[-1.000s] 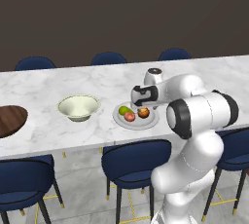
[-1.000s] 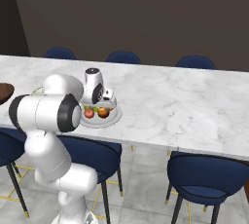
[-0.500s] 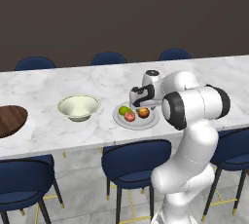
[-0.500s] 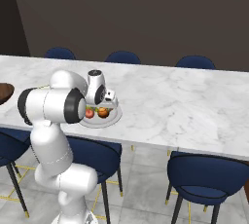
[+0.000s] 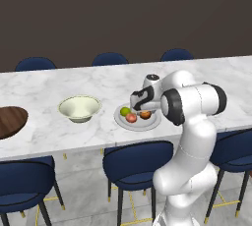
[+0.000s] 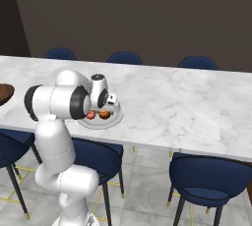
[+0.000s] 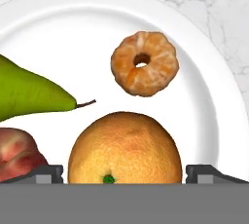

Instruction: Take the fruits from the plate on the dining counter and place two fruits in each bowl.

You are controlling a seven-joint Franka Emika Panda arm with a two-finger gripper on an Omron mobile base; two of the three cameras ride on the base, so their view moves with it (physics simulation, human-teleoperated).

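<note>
The light-grey plate [image 5: 147,123] [image 7: 209,96] lies on the white marble dining counter [image 5: 59,131] and carries all the fruits. My gripper [image 7: 125,172] hangs open just above it, its fingertips [image 7: 46,172] on either side of the round orange fruit [image 7: 125,149] [image 5: 145,115]. Beyond the orange lies the smaller peeled orange-tan fruit [image 7: 144,63]. The green pear [image 7: 29,93] [image 5: 125,111] and the red-pink fruit [image 7: 17,155] [image 5: 131,117] lie to its left. The cream bowl [image 5: 79,108] stands left of the plate, and the dark wooden bowl [image 5: 10,121] further left. In the base views the gripper [image 5: 141,108] [image 6: 106,108] hovers low over the plate [image 6: 101,122].
Blue chairs [image 5: 135,163] stand along the near side of the counter, under its edge, and more [image 5: 109,59] along the far side. Bare marble [image 6: 187,107] stretches to the right of the plate. A dark wall closes the back.
The hand has sunk a little toward the plate and the arm's elbow has shifted. The jaws stay open; fruits and bowls have not moved.
</note>
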